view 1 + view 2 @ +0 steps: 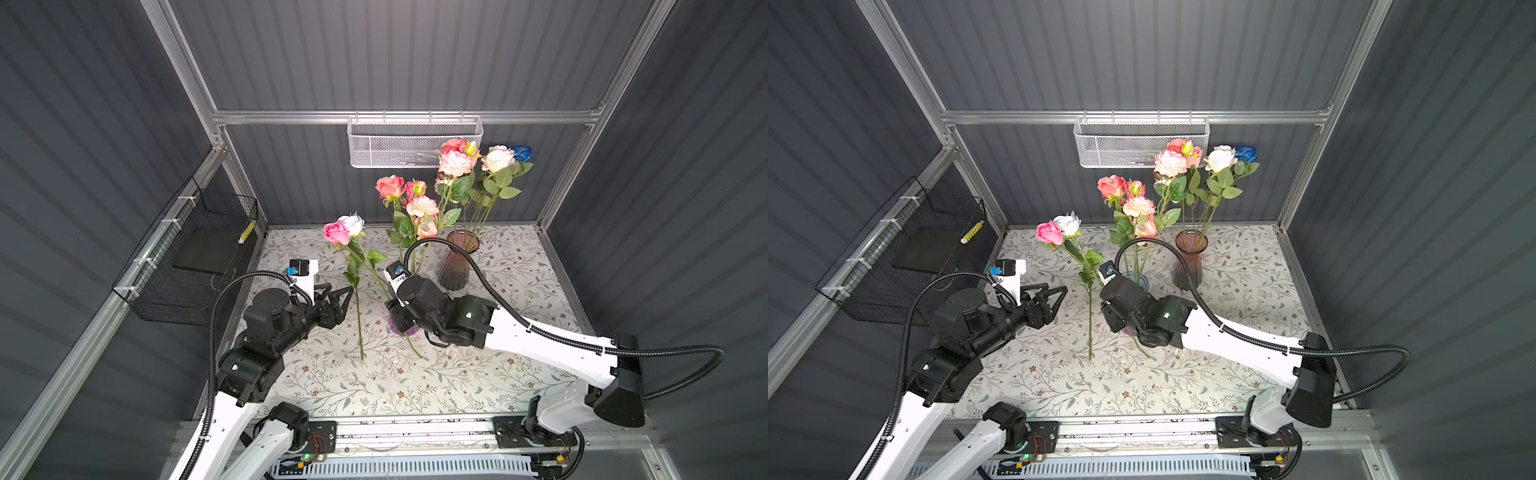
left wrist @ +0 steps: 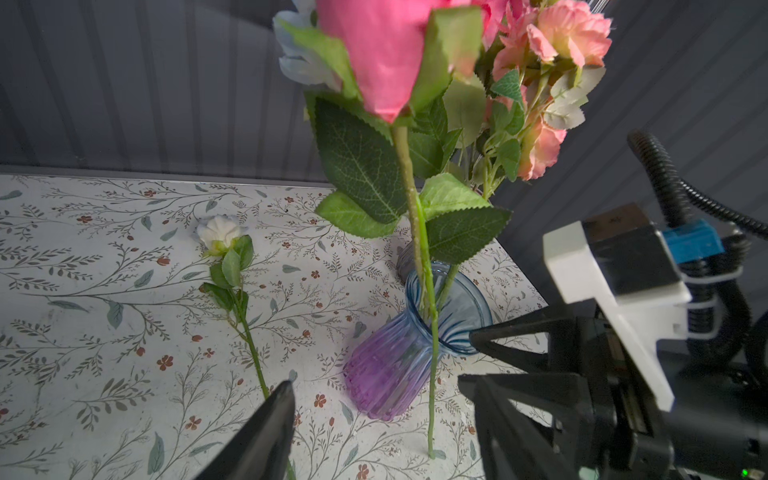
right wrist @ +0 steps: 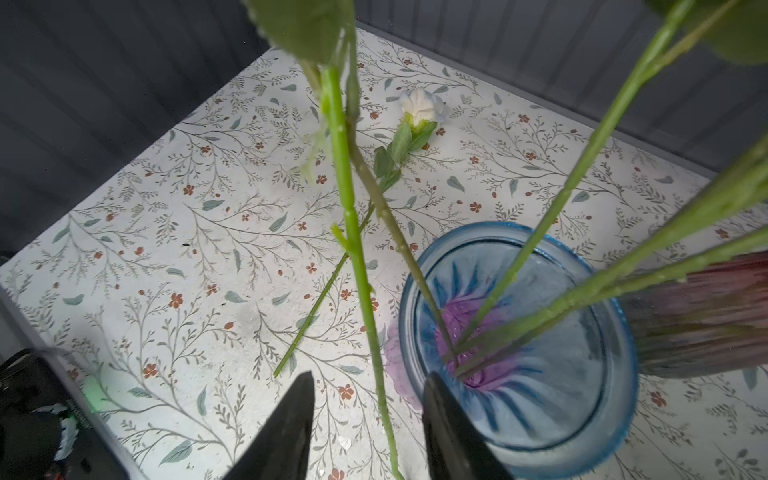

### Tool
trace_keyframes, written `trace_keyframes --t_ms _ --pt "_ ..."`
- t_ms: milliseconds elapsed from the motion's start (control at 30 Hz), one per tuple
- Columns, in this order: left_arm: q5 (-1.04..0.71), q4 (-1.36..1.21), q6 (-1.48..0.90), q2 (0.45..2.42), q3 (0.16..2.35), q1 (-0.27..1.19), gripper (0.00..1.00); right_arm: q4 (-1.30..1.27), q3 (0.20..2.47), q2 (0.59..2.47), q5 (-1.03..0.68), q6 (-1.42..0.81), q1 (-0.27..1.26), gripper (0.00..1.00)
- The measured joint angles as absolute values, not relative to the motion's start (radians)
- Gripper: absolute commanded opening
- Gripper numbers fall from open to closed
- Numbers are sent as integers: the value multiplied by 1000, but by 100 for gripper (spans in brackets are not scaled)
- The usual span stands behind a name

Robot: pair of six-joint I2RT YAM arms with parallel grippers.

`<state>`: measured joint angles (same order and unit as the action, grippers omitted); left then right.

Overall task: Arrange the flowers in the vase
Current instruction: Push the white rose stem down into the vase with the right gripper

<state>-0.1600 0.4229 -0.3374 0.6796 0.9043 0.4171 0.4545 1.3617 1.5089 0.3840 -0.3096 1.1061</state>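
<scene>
A blue-and-purple glass vase (image 2: pixel 390 374) (image 3: pixel 540 415) holds several coral flowers (image 1: pixel 422 205) and a pale blue-white rose (image 1: pixel 352 222). A pink rose (image 1: pixel 336 232) leans on its rim, its stem (image 3: pixel 353 249) outside the vase with its foot on the table. My right gripper (image 3: pixel 369 376) is open with that stem between its fingers, touching neither. My left gripper (image 1: pixel 343 291) (image 2: pixel 374 380) stands open and empty just left of the stems. A white rose (image 2: pixel 218 232) (image 3: pixel 419 106) lies flat on the table. A dark pink vase (image 1: pixel 457 266) at the back holds cream, coral and blue roses (image 1: pixel 496 160).
A white mesh basket (image 1: pixel 415 141) hangs on the back wall. A black wire basket (image 1: pixel 195 257) is fixed to the left wall. The floral tablecloth (image 1: pixel 415 386) reaches to the front rail (image 1: pixel 415 432). The right arm's cable (image 1: pixel 478 266) loops past the dark pink vase.
</scene>
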Motion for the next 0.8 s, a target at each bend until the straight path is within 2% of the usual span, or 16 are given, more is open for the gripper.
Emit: trace_keyframes --t_ms 367,700,800 --pt "-160 424 -345 673 896 417 69 440 1435 1622 491 -284 1106 43" --pt "-160 426 -344 660 896 417 69 439 1473 1652 527 -278 1106 20" --pt "-160 426 -340 660 896 417 69 437 1473 1652 526 -276 1106 17"
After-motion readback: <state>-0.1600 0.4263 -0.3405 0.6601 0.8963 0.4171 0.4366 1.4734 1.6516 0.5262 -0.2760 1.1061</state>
